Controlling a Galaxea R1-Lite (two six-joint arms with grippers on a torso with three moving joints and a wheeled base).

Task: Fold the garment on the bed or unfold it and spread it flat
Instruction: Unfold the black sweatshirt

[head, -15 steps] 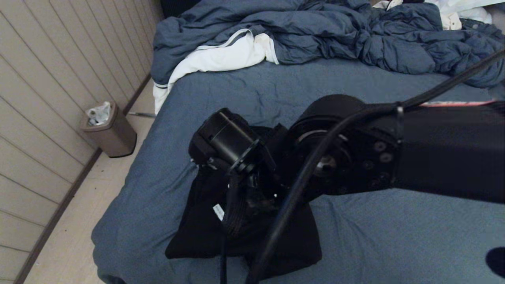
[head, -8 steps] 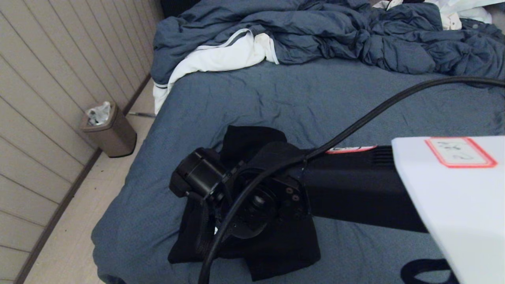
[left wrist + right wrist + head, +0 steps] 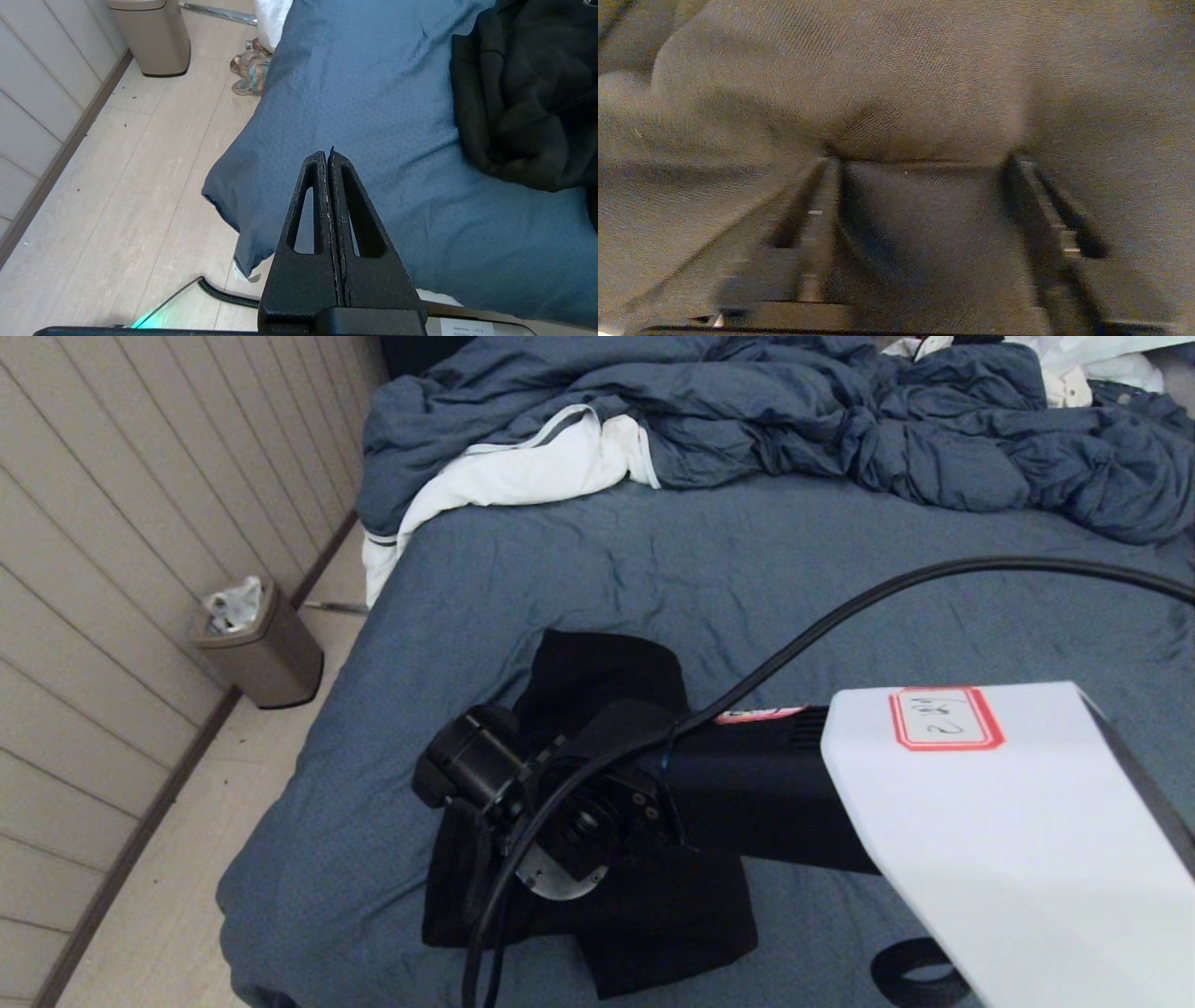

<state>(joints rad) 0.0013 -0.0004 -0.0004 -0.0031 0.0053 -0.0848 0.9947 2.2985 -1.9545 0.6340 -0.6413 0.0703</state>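
Observation:
The garment (image 3: 597, 672), a black hoodie, lies bunched in a heap near the bed's (image 3: 766, 560) front left corner. My right arm reaches across it from the right, wrist (image 3: 485, 775) down on the heap's left part, covering its middle. In the right wrist view the right gripper (image 3: 924, 159) is open, its fingers (image 3: 822, 205) wide apart and pressed into the dark cloth, which fills the gap between them. My left gripper (image 3: 328, 154) is shut and empty, hanging off the bed's near left corner, apart from the garment (image 3: 528, 93).
A rumpled blue-grey comforter (image 3: 747, 411) and a white cloth (image 3: 523, 471) lie along the far side of the bed. A tan waste bin (image 3: 261, 649) stands on the floor by the panelled wall on the left. A black cable (image 3: 840, 616) arcs over the bed.
My right arm has come down and drawn back toward me, setting its wrist low on the garment's left part. The garment's far flap, covered before, now shows. The left gripper has stayed put.

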